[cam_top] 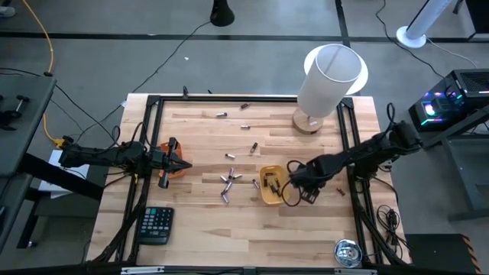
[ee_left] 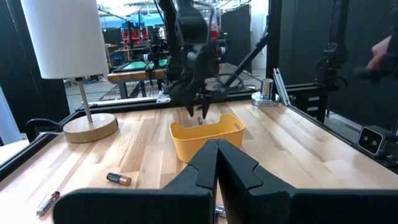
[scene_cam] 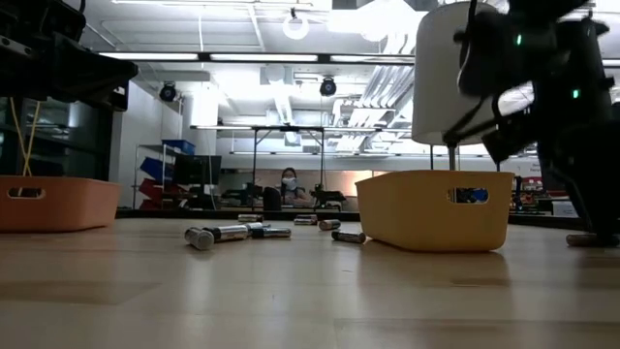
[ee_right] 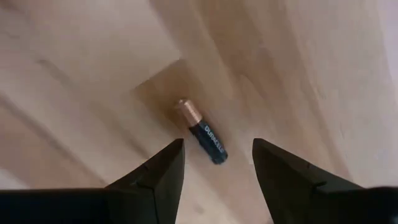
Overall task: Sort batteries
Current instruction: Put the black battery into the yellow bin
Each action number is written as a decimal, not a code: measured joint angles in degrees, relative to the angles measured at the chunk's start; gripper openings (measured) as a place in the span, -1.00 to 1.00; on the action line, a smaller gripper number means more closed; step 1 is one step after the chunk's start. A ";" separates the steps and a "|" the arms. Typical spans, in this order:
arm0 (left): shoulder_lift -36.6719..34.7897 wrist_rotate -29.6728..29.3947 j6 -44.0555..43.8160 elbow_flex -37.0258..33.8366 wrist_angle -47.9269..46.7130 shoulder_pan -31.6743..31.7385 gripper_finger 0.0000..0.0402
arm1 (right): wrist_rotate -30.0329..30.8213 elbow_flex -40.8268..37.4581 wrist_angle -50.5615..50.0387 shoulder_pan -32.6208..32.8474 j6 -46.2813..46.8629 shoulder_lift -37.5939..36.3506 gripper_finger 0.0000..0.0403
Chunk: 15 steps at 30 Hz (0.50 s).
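Several batteries point(cam_top: 229, 183) lie loose on the wooden table point(cam_top: 206, 214), between the orange tray point(cam_top: 170, 169) at the left and the yellow tray point(cam_top: 271, 186); a few more batteries lie inside the yellow tray. My right gripper point(ee_right: 218, 143) points down beside the yellow tray's right side, open. Below it, a black battery with a copper end point(ee_right: 202, 132) lies flat on the wood between its two fingers, and they stand clear of it. My left gripper point(ee_left: 217, 149) waits shut and level over the orange tray.
A lamp with a white shade point(cam_top: 330, 76) and a round wooden base point(cam_top: 308, 122) stands at the far right. A black calculator point(cam_top: 155, 225) lies near the front left corner. A person point(scene_cam: 288, 180) sits in the room beyond the table.
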 joint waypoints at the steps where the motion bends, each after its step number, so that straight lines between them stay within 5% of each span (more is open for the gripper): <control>1: 0.00 0.00 0.00 -0.02 0.00 0.00 -1.00 | -0.16 -1.08 1.19 -0.53 -0.47 0.00 -0.09; 7: 0.00 0.00 0.00 -0.02 0.00 -0.02 -1.00 | -1.73 -4.31 6.44 -1.54 -1.86 -0.32 -0.16; 12: 0.00 0.00 -0.01 -0.02 0.00 0.00 -1.00 | -1.35 -3.69 6.45 -1.16 0.56 -0.13 -0.80; 15: 0.00 -0.01 -0.01 -0.01 -0.01 -0.01 -1.00 | 0.01 -1.62 4.45 -0.95 2.00 -0.28 -0.89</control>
